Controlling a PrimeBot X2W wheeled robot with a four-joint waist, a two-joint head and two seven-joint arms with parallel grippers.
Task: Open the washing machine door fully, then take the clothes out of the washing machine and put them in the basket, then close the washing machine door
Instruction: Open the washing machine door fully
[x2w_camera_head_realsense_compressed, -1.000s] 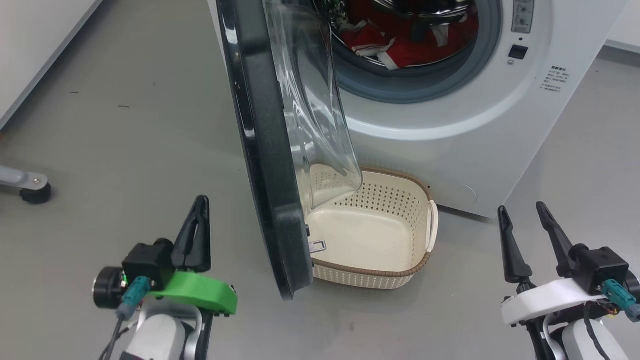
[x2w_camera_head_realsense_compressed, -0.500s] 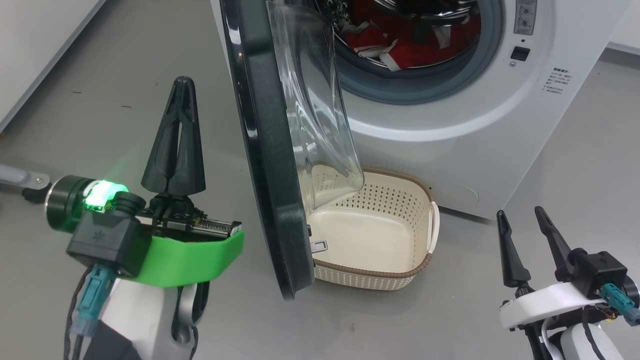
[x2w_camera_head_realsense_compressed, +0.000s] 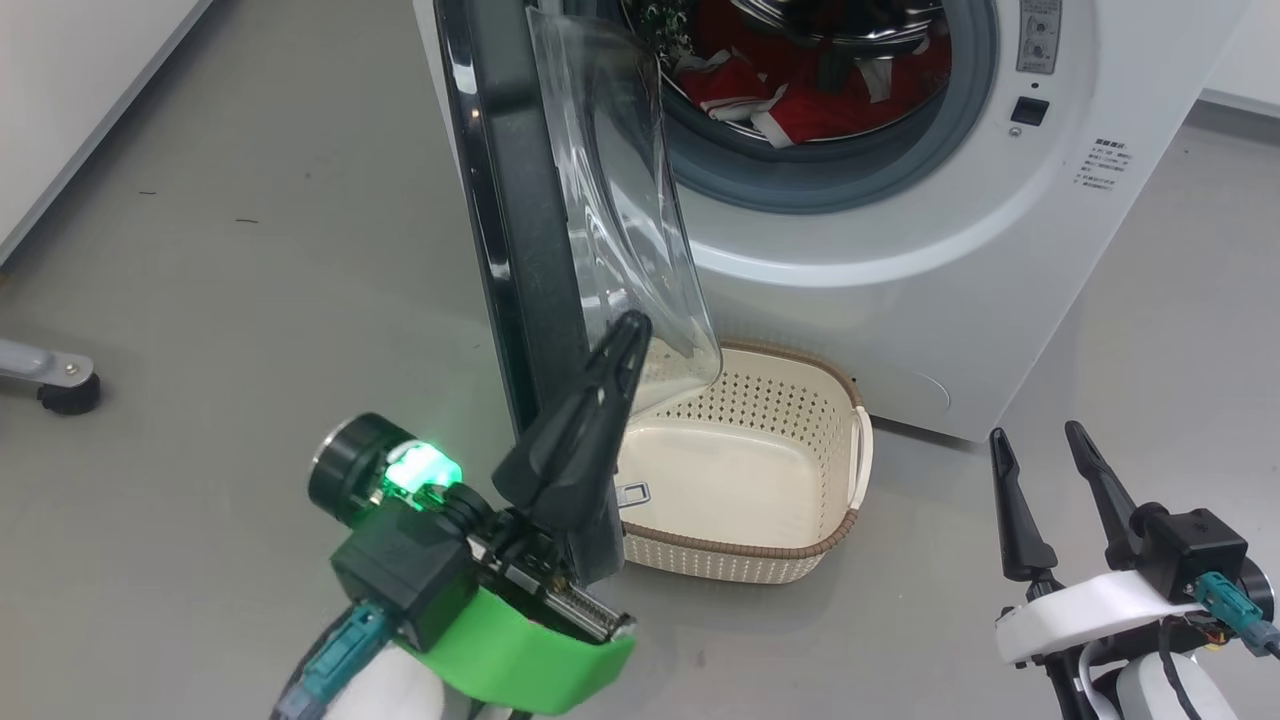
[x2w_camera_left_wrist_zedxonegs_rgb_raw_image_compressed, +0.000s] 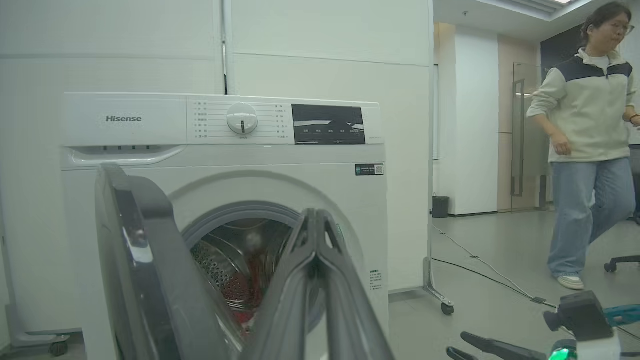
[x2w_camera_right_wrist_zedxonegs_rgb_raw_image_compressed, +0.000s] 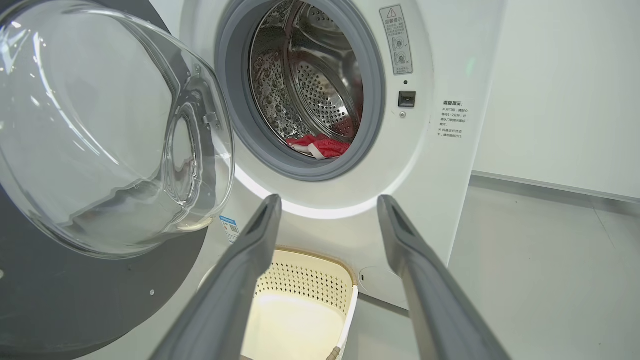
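Observation:
The washing machine (x2w_camera_head_realsense_compressed: 900, 230) stands with its door (x2w_camera_head_realsense_compressed: 520, 250) about half open, black rim edge-on and glass bowl (x2w_camera_head_realsense_compressed: 620, 200) facing the drum. Red clothes (x2w_camera_head_realsense_compressed: 800, 90) with white trim lie inside the drum. The cream basket (x2w_camera_head_realsense_compressed: 760, 545) sits on the floor below the opening, partly behind the door. My left gripper (x2w_camera_head_realsense_compressed: 632, 325) is shut and empty, its fingers crossing the door's lower rim, tip by the bowl's bottom edge; contact is unclear. In the left wrist view the left gripper (x2w_camera_left_wrist_zedxonegs_rgb_raw_image_compressed: 316, 215) is right of the door (x2w_camera_left_wrist_zedxonegs_rgb_raw_image_compressed: 145, 250). My right gripper (x2w_camera_head_realsense_compressed: 1035, 432) is open at lower right, right of the basket.
A wheeled grey stand foot (x2w_camera_head_realsense_compressed: 50, 380) sits on the floor at far left. A person (x2w_camera_left_wrist_zedxonegs_rgb_raw_image_compressed: 585, 150) walks at the right of the left wrist view, with a cable (x2w_camera_left_wrist_zedxonegs_rgb_raw_image_compressed: 490, 270) along the floor. A white wall (x2w_camera_right_wrist_zedxonegs_rgb_raw_image_compressed: 565, 90) lies right of the machine.
My left arm rose, then swung right from the open floor to the door's lower rim, staying shut. The right gripper has barely moved. The head camera shifted slightly.

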